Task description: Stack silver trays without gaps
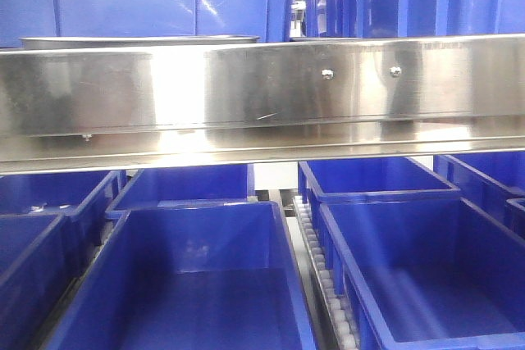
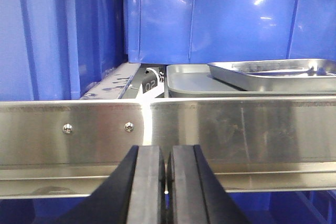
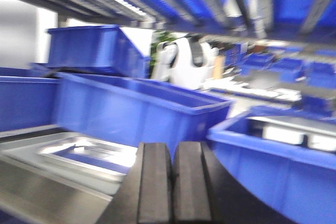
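1. Nearest to us, in the left wrist view, our left gripper [image 2: 166, 187] has its two black fingers pressed together with only a thin slit between them, and it holds nothing.
2. Our right gripper [image 3: 171, 184] shows the same state in the blurred right wrist view: the jaws are closed and empty.
3. Just behind the left gripper runs the long steel rail [image 2: 210, 129] with its screws; it crosses the whole front view too and hides most of the shelf behind it.
4. Behind the rail, in the left wrist view, we see the silver trays [image 2: 273, 74]: one shiny tray sits tilted on a flat one [image 2: 184, 82], so a gap is open between them. In the front view only a thin rim [image 1: 139, 39] shows above the rail.
5. We judge the trays to be stiff, thin and rather light, and very slippery because the steel is polished. They will not bend, but they can slide and ring against each other.
6. We think the best place to take hold is the rolled rim at a long side, pinched from above and below, since the flat walls give the fingers no grip.
7. Farthest stand the blue crates [image 2: 226, 17], close behind the trays, so there is little room at the back.
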`<control>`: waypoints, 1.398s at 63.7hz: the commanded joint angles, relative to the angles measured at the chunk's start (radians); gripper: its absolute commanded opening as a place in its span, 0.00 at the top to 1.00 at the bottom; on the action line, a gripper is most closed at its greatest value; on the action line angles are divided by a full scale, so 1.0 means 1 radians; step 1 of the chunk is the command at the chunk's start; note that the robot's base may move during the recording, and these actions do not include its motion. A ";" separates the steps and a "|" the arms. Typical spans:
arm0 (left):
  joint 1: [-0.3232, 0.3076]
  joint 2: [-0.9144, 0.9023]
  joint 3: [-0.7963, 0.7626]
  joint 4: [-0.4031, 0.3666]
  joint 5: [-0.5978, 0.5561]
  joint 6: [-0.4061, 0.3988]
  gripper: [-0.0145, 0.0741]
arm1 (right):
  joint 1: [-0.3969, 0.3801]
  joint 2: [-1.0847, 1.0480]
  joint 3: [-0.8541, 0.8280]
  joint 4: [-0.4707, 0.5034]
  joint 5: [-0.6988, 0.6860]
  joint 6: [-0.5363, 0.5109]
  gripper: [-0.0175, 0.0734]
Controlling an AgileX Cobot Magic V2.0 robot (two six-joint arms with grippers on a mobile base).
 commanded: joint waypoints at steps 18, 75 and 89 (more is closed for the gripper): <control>-0.006 -0.004 -0.003 0.003 -0.020 -0.007 0.82 | -0.361 -0.002 0.280 0.068 -0.227 0.024 0.89; -0.006 -0.004 -0.003 0.003 -0.020 -0.007 0.82 | -0.419 -0.107 0.640 0.091 -0.357 0.060 0.89; -0.006 -0.004 -0.003 0.003 -0.020 -0.007 0.82 | -0.417 -0.107 0.640 0.024 -0.357 0.123 0.89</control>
